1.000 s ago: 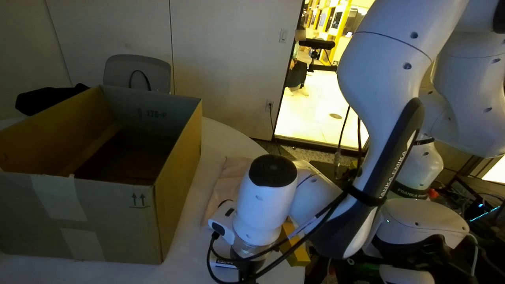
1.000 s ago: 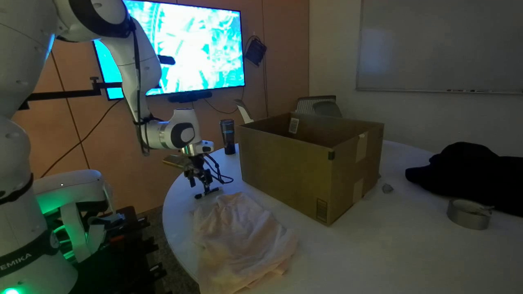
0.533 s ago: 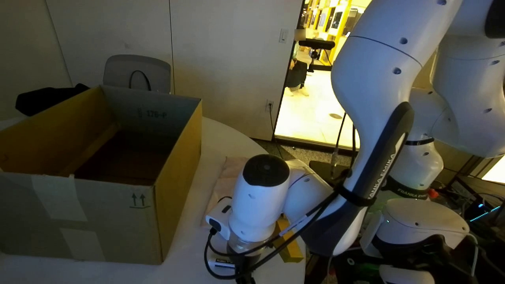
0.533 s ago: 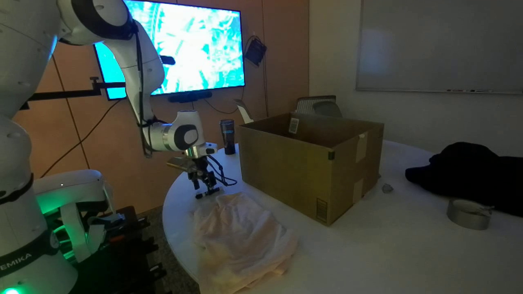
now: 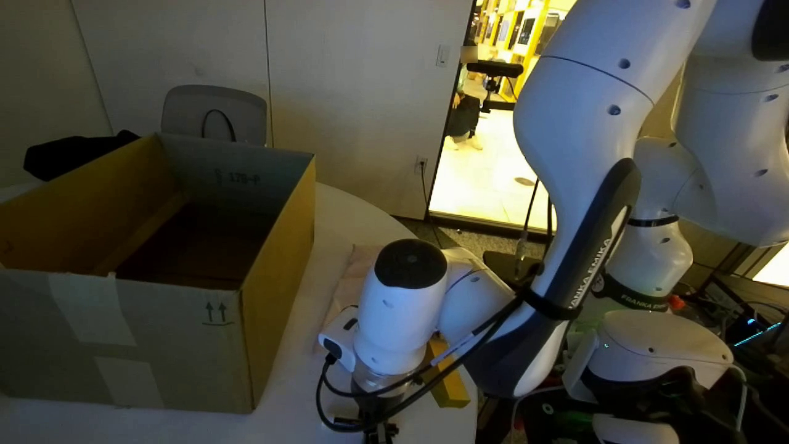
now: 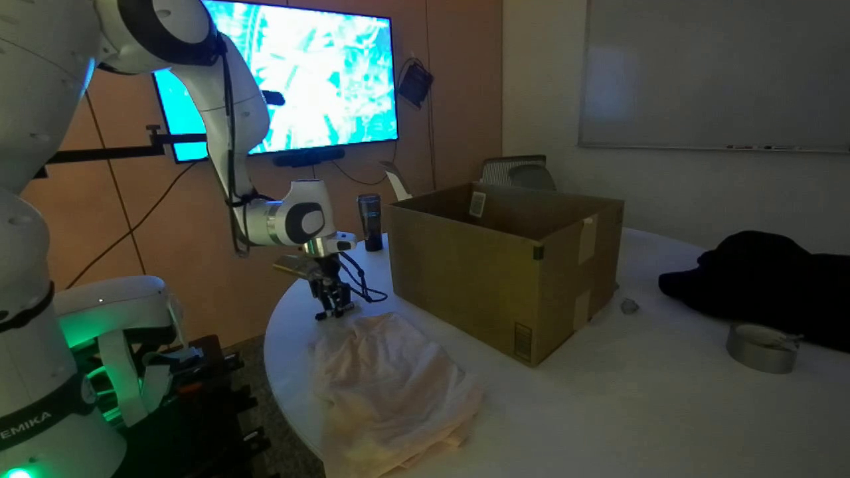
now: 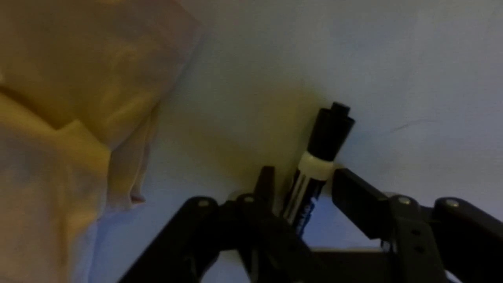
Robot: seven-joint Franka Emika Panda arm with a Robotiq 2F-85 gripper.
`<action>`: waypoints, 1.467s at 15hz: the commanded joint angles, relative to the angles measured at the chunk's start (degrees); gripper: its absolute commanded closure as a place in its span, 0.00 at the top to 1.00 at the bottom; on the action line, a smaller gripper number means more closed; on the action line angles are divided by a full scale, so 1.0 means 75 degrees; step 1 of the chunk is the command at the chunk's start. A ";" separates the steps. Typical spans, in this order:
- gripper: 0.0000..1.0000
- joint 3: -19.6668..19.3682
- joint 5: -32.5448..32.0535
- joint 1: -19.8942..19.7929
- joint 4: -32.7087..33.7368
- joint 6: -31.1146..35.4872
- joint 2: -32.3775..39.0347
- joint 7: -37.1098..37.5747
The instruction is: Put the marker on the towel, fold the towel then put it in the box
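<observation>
Your fingers (image 7: 355,200) are spread astride the marker (image 7: 316,167), 1 on each side, a gap showing to its left in the wrist view, and it's lying on the worktop (image 7: 424,70)! Beside it, your wrinkled towel (image 6: 398,392); near that, the open-topped box (image 6: 465,279).

In an exterior view, a dark cylindrical tumbler (image 6: 370,222) stands upright on a round white table (image 6: 651,411). A grey ring-shaped tape roll (image 6: 760,355) lies flat just beside a black fabric heap (image 6: 764,285); a small crumpled grey scrap (image 6: 629,306) sits apart from both. Behind hang a bright blue-and-white screen (image 6: 325,79) and a pale rectangular whiteboard (image 6: 717,73).
</observation>
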 commanded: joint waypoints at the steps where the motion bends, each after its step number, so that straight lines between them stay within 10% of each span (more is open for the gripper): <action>1: 0.15 0.0080 -0.0046 -0.0155 0.0027 -0.0197 -0.0053 -0.0029; 3: 0.03 0.0142 -0.0056 -0.0235 -0.0053 -0.0325 -0.0192 -0.0096; 22: 0.07 -0.0290 -0.0652 -0.1661 -0.1539 -0.0682 -0.1995 0.0140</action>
